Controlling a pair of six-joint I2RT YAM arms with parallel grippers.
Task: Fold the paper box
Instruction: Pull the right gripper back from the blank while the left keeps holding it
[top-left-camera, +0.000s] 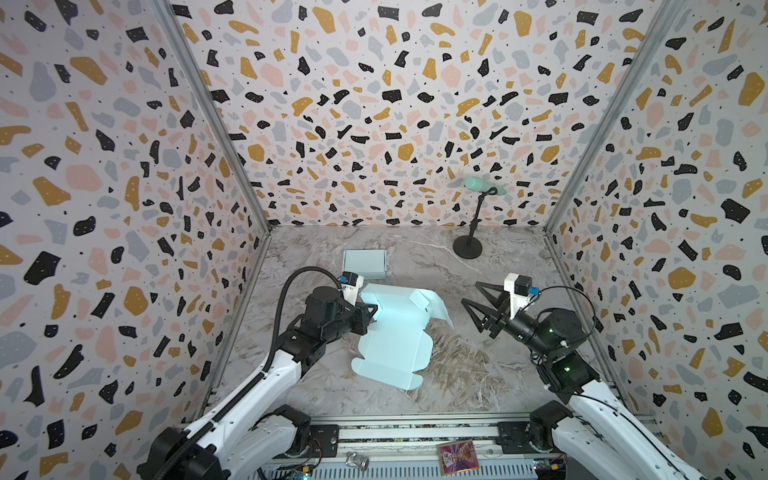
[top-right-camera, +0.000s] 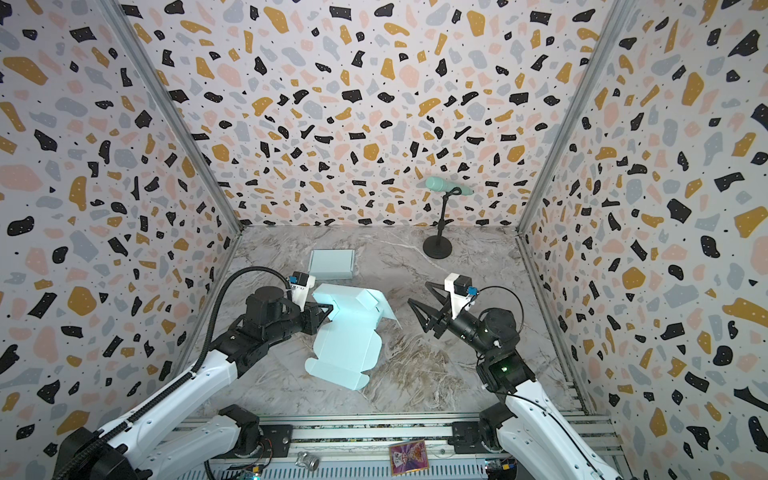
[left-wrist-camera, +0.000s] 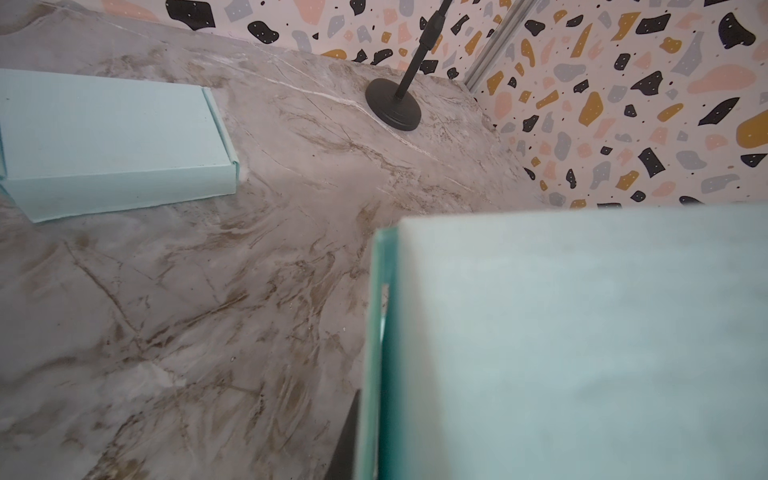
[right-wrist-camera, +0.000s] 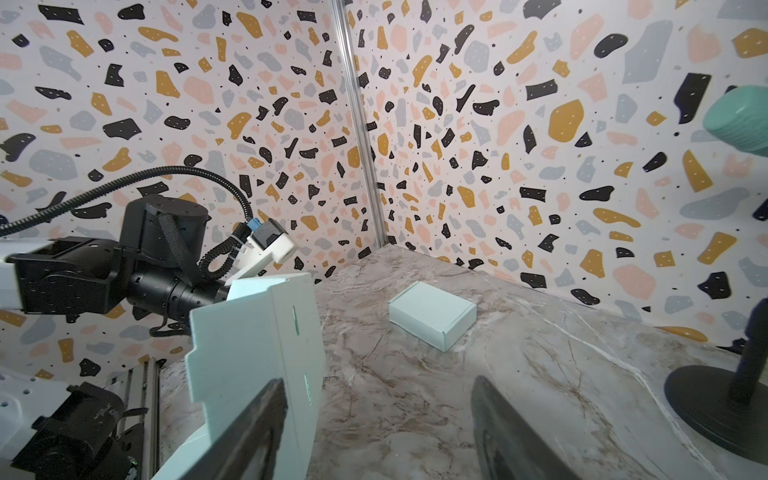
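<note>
**Front rail** (top-left-camera: 415, 419): nearest edge. It carries a card (top-left-camera: 457, 457) and a small metal fitting (top-left-camera: 357, 460), neither of which is in use.

**Counter** (top-left-camera: 478, 374): marbled surface that carries everything listed below.

**Box** (top-left-camera: 395, 332): a pale blue die-cut sheet in the middle of the counter, a little left of centre.
- The near half lies flat with its tabs spread out.
- The far half is lifted. In the right wrist view a slotted panel (right-wrist-camera: 257, 332) stands nearly upright.
- In both top views a flap (top-left-camera: 436, 309) slants off to the right.
- No wall is locked and no lid has been formed.

**Left gripper** (top-left-camera: 372, 311): closed narrow on the left edge of the box, at its far half, holding that part up. Its wrist view is filled at the lower right by the pale panel (left-wrist-camera: 582, 353).

**Right gripper** (top-left-camera: 469, 293): spread wide and empty. It sits to the right of the box and apart from it, pointing toward the slanted flap.

**Second box** (top-left-camera: 365, 264): same colour, fully folded and closed. It sits just behind the sheet, apart from it.

**Stand** (top-left-camera: 467, 249): black with a round base, at the far right near the back wall. It holds a teal cylinder (top-left-camera: 484, 185).

**Progress (judged):** early.
- Done: the far portion is raised and one panel is brought upright.
- Left: fold and tuck the remaining walls and tabs, lift the flat near half, and close the lid to match the second box.
- The free right gripper looks placed to take the slanted flap next.
</note>
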